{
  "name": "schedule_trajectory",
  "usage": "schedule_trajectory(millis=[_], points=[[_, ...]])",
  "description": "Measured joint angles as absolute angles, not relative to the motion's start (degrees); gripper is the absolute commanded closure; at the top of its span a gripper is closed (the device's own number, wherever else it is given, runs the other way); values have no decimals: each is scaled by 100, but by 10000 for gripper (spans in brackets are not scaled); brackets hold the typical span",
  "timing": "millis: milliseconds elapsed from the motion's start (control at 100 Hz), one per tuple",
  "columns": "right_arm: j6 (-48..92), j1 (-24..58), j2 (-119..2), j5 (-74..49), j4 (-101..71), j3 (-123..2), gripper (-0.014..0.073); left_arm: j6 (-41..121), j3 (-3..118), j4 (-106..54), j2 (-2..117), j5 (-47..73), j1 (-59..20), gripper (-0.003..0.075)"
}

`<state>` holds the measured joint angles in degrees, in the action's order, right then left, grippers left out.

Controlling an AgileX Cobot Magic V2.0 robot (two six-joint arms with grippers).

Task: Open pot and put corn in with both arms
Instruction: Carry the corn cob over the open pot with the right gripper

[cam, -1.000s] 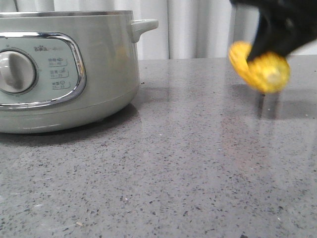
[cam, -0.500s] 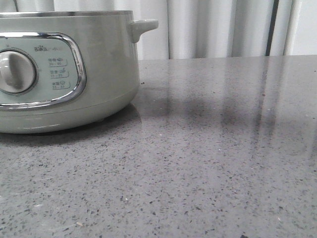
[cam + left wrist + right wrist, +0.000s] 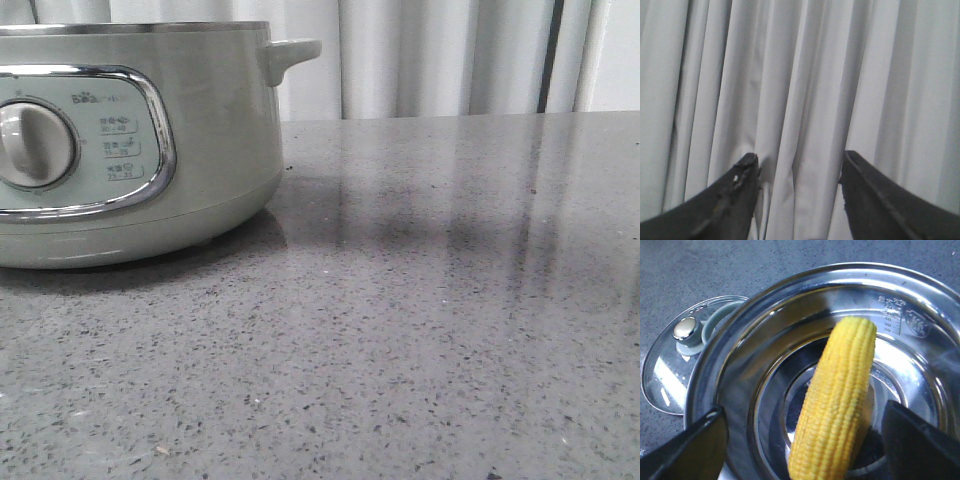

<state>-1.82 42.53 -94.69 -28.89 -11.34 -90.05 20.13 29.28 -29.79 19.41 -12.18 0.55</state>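
The pale grey-green pot stands at the left of the front view, with its dial and chrome panel facing me. In the right wrist view its steel bowl is open. The yellow corn is over or in the bowl; I cannot tell whether it rests on the bottom. My right gripper is above the pot, open wide, with its fingers clear of the corn on both sides. The glass lid lies on the table beside the pot. My left gripper is open, empty, and faces the curtain.
The grey speckled table stretches to the right of the pot in the front view. A white curtain hangs behind it. Neither arm shows in the front view.
Earlier the right gripper held the corn at the right of the front view. It then left that view. The pot has stayed in place.
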Motion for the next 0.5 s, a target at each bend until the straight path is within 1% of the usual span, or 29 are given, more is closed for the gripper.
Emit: schedule_trajectory(millis=[10, 20, 30, 60, 90, 110, 140, 160, 170, 210, 260, 280, 400, 500], points=[[-182, 4253, -9448, -2922, -1131, -9005, 100, 2013, 2928, -3011, 1926, -1172, 55, 429], [-182, 4253, -9428, -2941, -1120, -9005, 100, 2013, 2928, -3021, 1915, -1144, 55, 440], [-182, 4253, -9387, -2980, -1117, -9005, 133, 2013, 2928, -3040, 1914, -1117, 55, 451], [-182, 4253, -9287, -3051, -1082, -9005, 173, 2013, 2928, -3056, 1891, -956, 55, 472], [-182, 4253, -9175, -3129, -1044, -9005, 251, 2013, 2928, -3071, 1844, -820, 55, 510], [-173, 4253, -9079, -3188, -999, -9005, 287, 2013, 2928, -3081, 1819, -706, 55, 528], [-173, 4253, -8893, -3263, -945, -8992, 382, 2013, 2928, -3081, 1789, -541, 55, 573], [-173, 4253, -8807, -3306, -891, -8964, 421, 2013, 2928, -3081, 1756, -422, 55, 602], [-173, 4253, -8719, -3332, -876, -8936, 461, 2013, 2928, -3081, 1753, -381, 55, 612], [-173, 4253, -8417, -3384, -766, -8831, 570, 2013, 2928, -3081, 1687, -127, 55, 669], [-173, 4253, -8005, -3425, -647, -8597, 665, 2013, 2928, -3081, 1610, 167, 55, 730], [-173, 4257, -7808, -3423, -587, -8468, 659, 2013, 2928, -3081, 1574, 281, 55, 740], [-173, 4266, -6567, -3450, -224, -7496, 654, 2013, 2928, -3081, 1281, 906, 55, 741], [-173, 4266, -5430, -3476, 155, -6453, 654, 2013, 2928, -3081, 1010, 1492, 55, 741]])
